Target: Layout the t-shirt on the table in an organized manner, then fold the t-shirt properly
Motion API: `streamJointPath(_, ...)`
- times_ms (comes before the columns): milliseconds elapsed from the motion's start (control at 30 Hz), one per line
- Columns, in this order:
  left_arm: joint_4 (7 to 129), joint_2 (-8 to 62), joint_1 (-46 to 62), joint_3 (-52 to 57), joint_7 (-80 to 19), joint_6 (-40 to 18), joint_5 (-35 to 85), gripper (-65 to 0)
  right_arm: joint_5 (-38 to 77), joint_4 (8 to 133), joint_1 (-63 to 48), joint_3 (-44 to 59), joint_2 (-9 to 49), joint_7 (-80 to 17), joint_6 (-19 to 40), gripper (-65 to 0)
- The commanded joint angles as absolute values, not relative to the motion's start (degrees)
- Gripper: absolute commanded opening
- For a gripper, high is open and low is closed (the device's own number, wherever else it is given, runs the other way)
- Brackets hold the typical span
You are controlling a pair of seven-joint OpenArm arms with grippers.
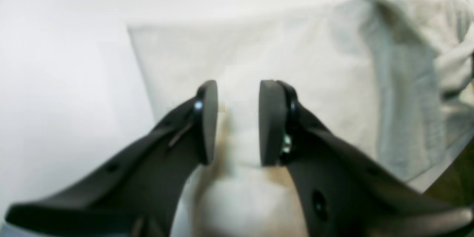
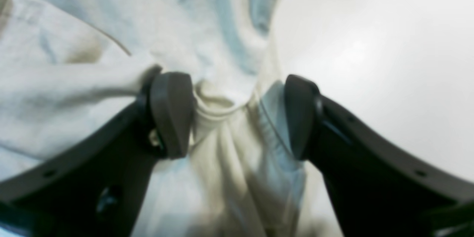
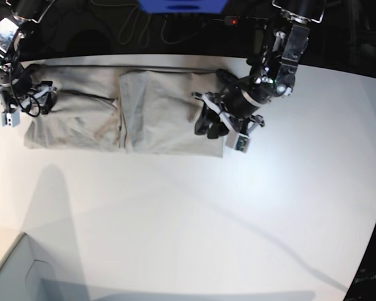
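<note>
The table (image 3: 250,213) is huge and white, with a curved edge sweeping down the right side, and most of it is bare: the whole near half and the right side are open room. The t-shirt (image 3: 113,110) lies stretched along the far edge, left of centre, in a long band with a fold or seam line running across it about midway. Beyond the far edge it's just dark floor with cables and something blue.

The left gripper (image 1: 237,122) sits at the shirt's right end with a narrow gap between its jaws and pale cloth lying flat below that gap, so it isn't holding the fabric yet. The right gripper (image 2: 237,114) is at the shirt's left end, jaws spread wide with gathered cloth between them; can't tell if it's actually gripping.

A pale box corner (image 3: 12,276) pokes in at the near left.
</note>
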State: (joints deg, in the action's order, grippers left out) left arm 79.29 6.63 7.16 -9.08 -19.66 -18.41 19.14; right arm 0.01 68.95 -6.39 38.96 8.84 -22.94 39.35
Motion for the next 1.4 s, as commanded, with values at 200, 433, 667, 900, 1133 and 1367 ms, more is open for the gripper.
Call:
streamJointPath(200,84.18,6.81,6.73,-7.96,-18.59,-18.77,19.82,-46.4,-1.54,68.7,-6.73,31.43,8.57,-25.36,40.0,-48.5)
streamJointPath(433,85.05,6.81,10.77,4.97,-18.68,-18.77,19.91,-46.4,-1.54,69.23,-6.46,31.43,8.48,-25.71,40.0,-65.0)
streamJointPath(667,82.59,6.37,13.32,14.02,-18.77,-18.95,19.91,-46.8,-1.19,79.6,-9.45,31.69,7.16,-25.8,40.0,-65.0)
streamJointPath(900,73.54,3.91,10.33,14.02,-18.77,-18.86,19.82,-63.1,-1.19,91.56,-12.18,31.69,2.33,-25.71,40.0,-65.0)
streamJointPath(1133,66.51,2.77,5.58,14.02,-26.33,-19.12,19.91,-65.0,-1.19,96.75,-13.58,31.34,1.19,-25.8,40.0,-65.0)
streamJointPath(1367,66.77,2.24,4.53,14.02,-28.26,-19.12,19.91,-65.0,-1.45,103.6,-15.96,29.67,-2.33,-25.8,40.0,-65.0)
